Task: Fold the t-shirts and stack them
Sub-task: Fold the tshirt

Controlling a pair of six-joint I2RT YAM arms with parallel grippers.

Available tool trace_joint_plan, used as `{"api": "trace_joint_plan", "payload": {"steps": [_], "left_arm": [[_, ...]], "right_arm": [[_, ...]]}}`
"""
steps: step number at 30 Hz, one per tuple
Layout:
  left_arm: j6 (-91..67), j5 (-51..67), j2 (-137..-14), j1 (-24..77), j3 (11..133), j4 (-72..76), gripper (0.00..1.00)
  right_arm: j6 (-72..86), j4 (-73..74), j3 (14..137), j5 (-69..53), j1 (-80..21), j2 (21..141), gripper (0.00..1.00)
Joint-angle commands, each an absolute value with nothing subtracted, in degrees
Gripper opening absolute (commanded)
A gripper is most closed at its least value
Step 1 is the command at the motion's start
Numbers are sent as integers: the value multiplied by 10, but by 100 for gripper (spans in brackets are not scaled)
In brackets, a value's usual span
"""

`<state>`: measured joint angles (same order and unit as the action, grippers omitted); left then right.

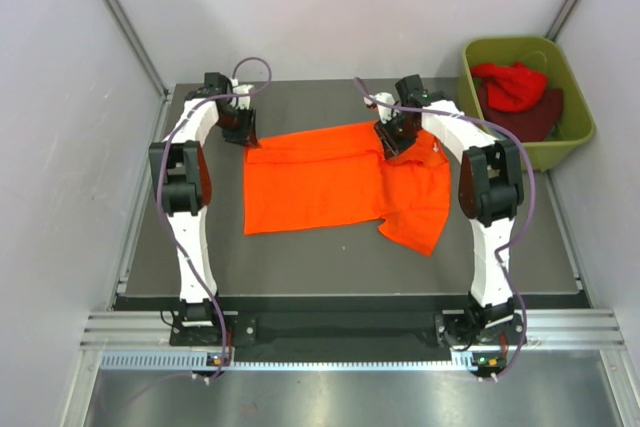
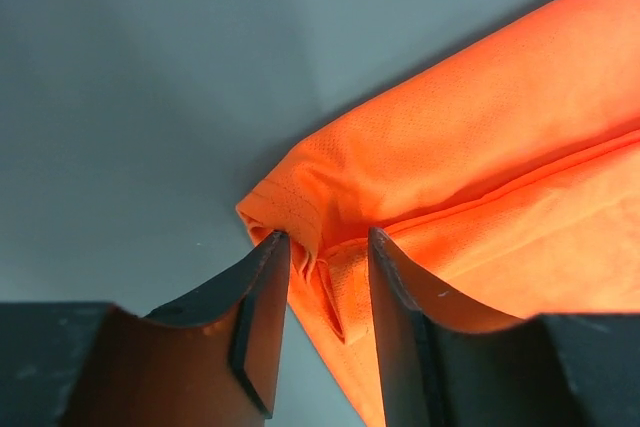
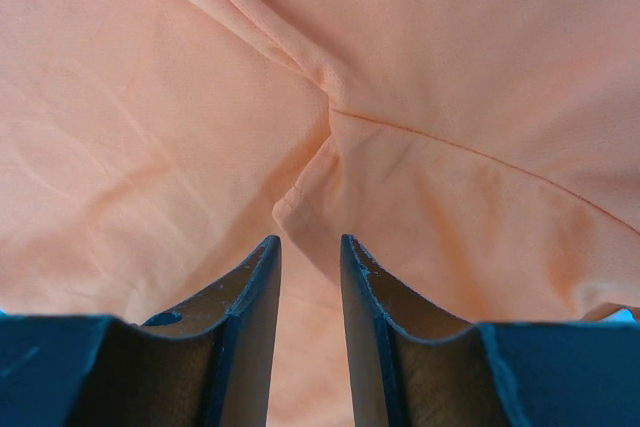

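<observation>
While the left gripper is open around the orange t-shirt's far-left corner and the right gripper is open at a fold, a thin bite at either could slip when lifted.

Dark table between pale grey walls

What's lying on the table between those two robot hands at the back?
The orange t-shirt spans the stretch from the left tool to the right tool, spread on the dark table. The top view shows this; nothing else lies there.
</observation>
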<state>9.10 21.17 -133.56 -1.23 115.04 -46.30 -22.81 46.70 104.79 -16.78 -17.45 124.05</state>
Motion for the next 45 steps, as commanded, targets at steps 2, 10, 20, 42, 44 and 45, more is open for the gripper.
{"api": "trace_joint_plan", "payload": {"steps": [2,10,20,42,44,45], "left_arm": [[84,200,-1268,-14,1143,-446,45],[69,191,-1254,-14,1121,-439,45],[66,192,-1300,-13,1150,-444,43],[43,171,-1418,-12,1299,-387,0],[44,170,-1424,-12,1310,-383,0],[47,174,-1423,-12,1314,-384,0]], "right_arm": [[-228,461,1063,-174,-176,1243,31],[-231,451,1064,-165,-175,1256,31],[-227,449,1097,-163,-168,1274,30],[-211,432,1122,-130,-151,1303,30],[-211,431,1124,-125,-150,1308,30],[-211,431,1125,-120,-149,1308,30]]}}
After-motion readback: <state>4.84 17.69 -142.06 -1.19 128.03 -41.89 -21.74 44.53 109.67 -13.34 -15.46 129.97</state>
